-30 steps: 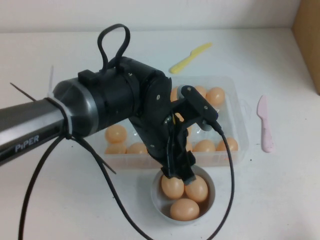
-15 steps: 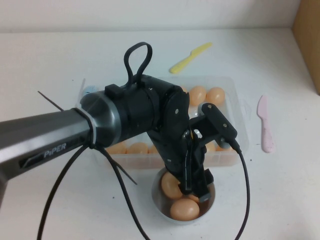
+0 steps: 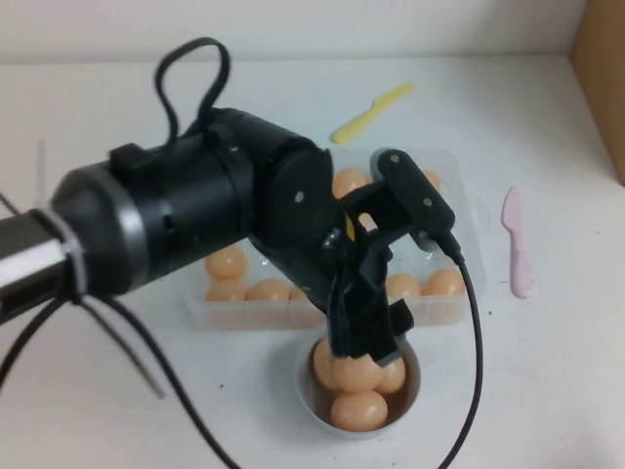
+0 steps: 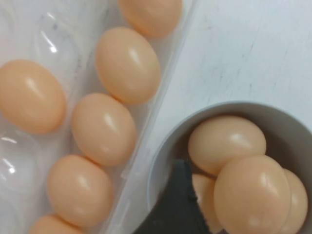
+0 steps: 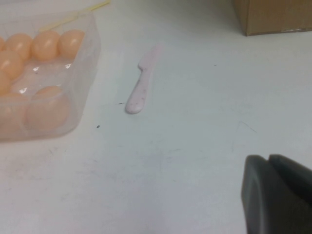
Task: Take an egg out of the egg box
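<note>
The clear plastic egg box (image 3: 463,210) holds several peach-orange eggs; it also shows in the left wrist view (image 4: 139,161) and the right wrist view (image 5: 87,58). A small grey-white bowl (image 3: 306,389) stands against its near side with several eggs in it. My left gripper (image 3: 366,337) hangs just over the bowl. In the left wrist view one black finger (image 4: 178,207) sits inside the bowl rim (image 4: 163,148), with a narrow gap to the nearest egg (image 4: 253,195), which lies beneath the top one. My right gripper (image 5: 275,168) is shut and empty, low over bare table right of the box.
A yellow plastic knife (image 3: 373,110) lies behind the box. A pink plastic knife (image 3: 518,244) lies to its right, also in the right wrist view (image 5: 140,85). A cardboard box (image 3: 604,68) stands at the far right edge.
My left gripper dipped into the bowl and has since lifted slightly. The bowl went from three eggs to one more on top. The right arm has not visibly moved.
</note>
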`<state>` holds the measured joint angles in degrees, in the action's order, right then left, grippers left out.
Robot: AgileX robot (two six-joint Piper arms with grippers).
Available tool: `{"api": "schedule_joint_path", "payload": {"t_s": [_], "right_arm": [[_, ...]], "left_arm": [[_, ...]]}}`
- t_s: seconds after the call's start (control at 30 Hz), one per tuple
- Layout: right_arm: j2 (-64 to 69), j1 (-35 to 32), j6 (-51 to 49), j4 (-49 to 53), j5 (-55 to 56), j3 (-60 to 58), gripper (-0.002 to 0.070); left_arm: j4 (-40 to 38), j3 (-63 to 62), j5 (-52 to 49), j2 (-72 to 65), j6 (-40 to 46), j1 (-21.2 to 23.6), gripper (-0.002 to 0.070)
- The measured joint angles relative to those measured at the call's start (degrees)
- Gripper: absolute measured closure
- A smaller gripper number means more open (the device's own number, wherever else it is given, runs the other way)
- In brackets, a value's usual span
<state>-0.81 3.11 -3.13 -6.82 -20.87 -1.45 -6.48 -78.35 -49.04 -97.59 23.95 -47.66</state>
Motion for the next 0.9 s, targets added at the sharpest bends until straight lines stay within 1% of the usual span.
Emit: {"api": "schedule_joint_path", "payload": {"t_s": [0.07, 0.1, 0.17, 0.23, 0.3, 0.33, 0.43, 0.53, 0.67, 0.9], "right_arm": [[0.00, 0.00, 0.00, 0.00, 0.00, 0.00, 0.0694], [0.00, 0.00, 0.00, 0.00, 0.00, 0.00, 0.0694], [0.00, 0.00, 0.00, 0.00, 0.00, 0.00, 0.0694], [0.00, 0.00, 0.00, 0.00, 0.00, 0.00, 0.0694], [0.00, 0.00, 0.00, 0.00, 0.00, 0.00, 0.0694], [0.00, 0.00, 0.00, 0.00, 0.00, 0.00, 0.0694], [0.00, 0.00, 0.00, 0.00, 0.00, 0.00, 0.0694], [0.00, 0.00, 0.00, 0.00, 0.00, 0.00, 0.0694], [0.00, 0.00, 0.00, 0.00, 0.00, 0.00, 0.0694], [0.00, 0.00, 0.00, 0.00, 0.00, 0.00, 0.0694]], "left_arm": [[0.53, 2.82, 2.75, 3.38, -1.17, 0.00, 0.0202], [0.68, 4.64, 4.32, 5.32, -1.45, 0.00, 0.0251], [0.88, 8.37, 7.67, 8.93, -1.69, 0.00, 0.0378], [0.96, 12.84, 11.67, 12.99, -2.20, 0.00, 0.0524], [0.96, 16.82, 15.27, 17.13, -2.81, 0.00, 0.0606], [1.02, 19.00, 17.44, 19.29, -3.28, 0.00, 0.0631], [1.02, 25.10, 24.33, 25.61, -4.63, 0.00, 0.0662], [1.02, 29.96, 28.44, 31.72, -6.92, 0.00, 0.0672], [1.02, 31.69, 29.09, 39.13, -9.21, 0.00, 0.0675], [1.02, 31.78, 27.93, 49.64, -9.78, 0.00, 0.0675]]}}
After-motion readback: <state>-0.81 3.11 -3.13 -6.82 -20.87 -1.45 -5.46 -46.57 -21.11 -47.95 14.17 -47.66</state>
